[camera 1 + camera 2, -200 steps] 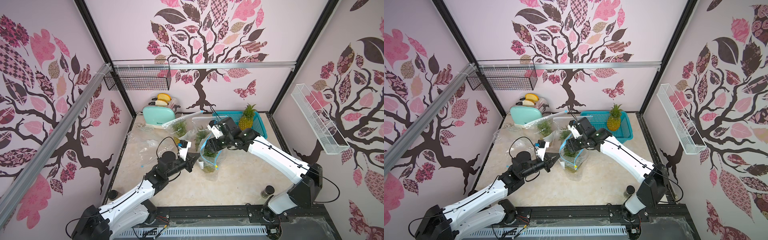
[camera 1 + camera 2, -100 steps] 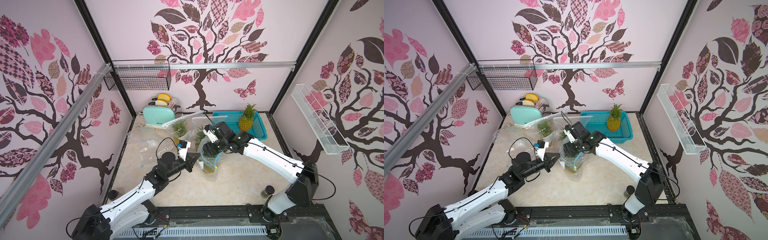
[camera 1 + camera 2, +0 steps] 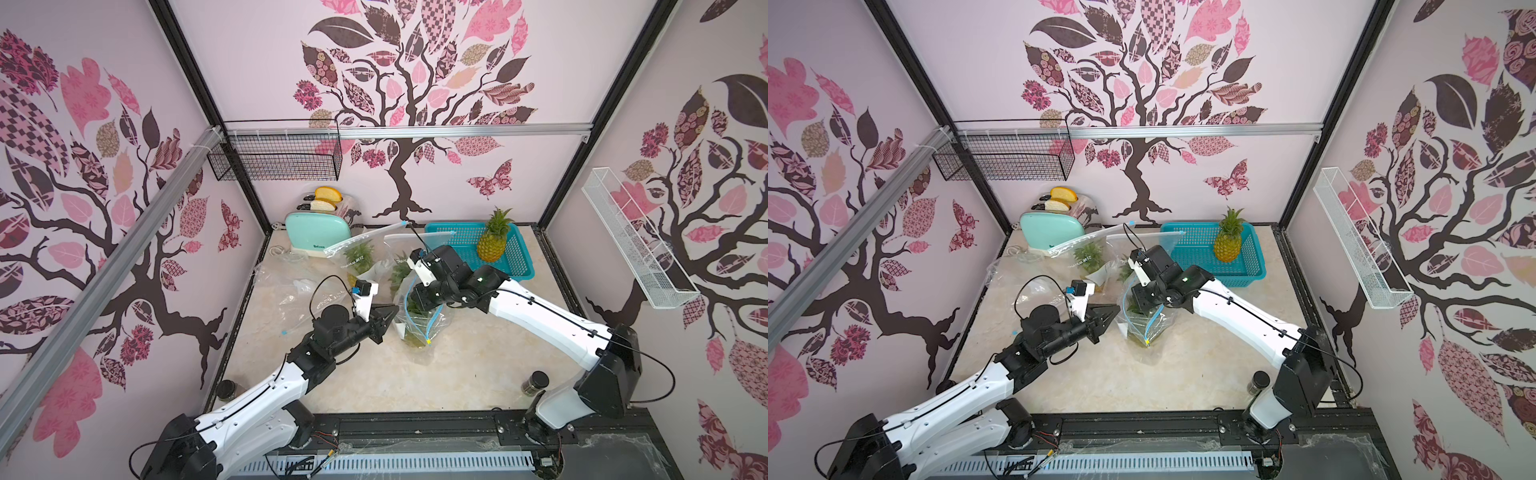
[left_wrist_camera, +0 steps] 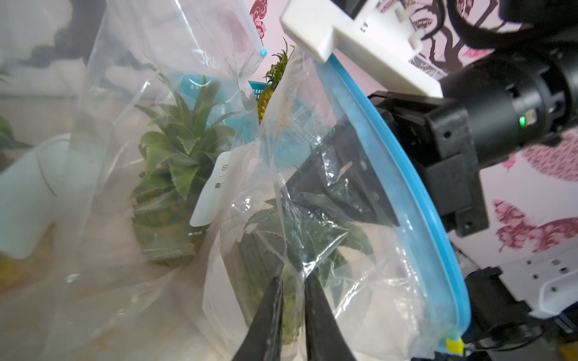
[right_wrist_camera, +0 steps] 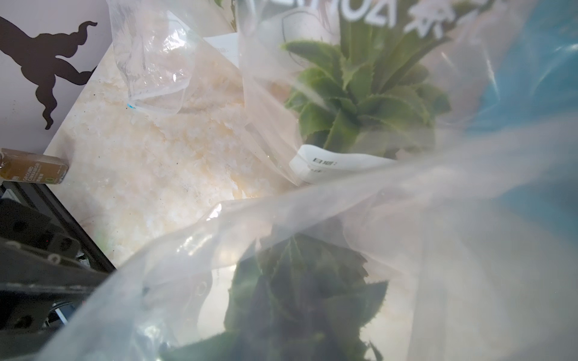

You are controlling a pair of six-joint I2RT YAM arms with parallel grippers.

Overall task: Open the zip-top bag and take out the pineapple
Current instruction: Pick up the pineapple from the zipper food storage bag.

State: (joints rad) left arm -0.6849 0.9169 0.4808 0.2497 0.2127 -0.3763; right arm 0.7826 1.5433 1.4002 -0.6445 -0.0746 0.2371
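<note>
An open zip-top bag with a blue zip rim stands mid-table. Inside it a pineapple stands upright, its crown uppermost. My right gripper reaches down through the bag's mouth, its dark fingers closed on the crown leaves. In the right wrist view the fingers are hidden by plastic and leaves. My left gripper sits at the bag's left side, fingers slightly apart, tips at a crease of the plastic.
Two more bagged pineapples stand behind. A bare pineapple stands in the teal basket at the back right. Toaster at the back left, empty bags on the left, spice jars at the front.
My right gripper went a little down and left into the bag's mouth and closed on the crown. My left gripper's fingers parted slightly; the arm stayed put.
</note>
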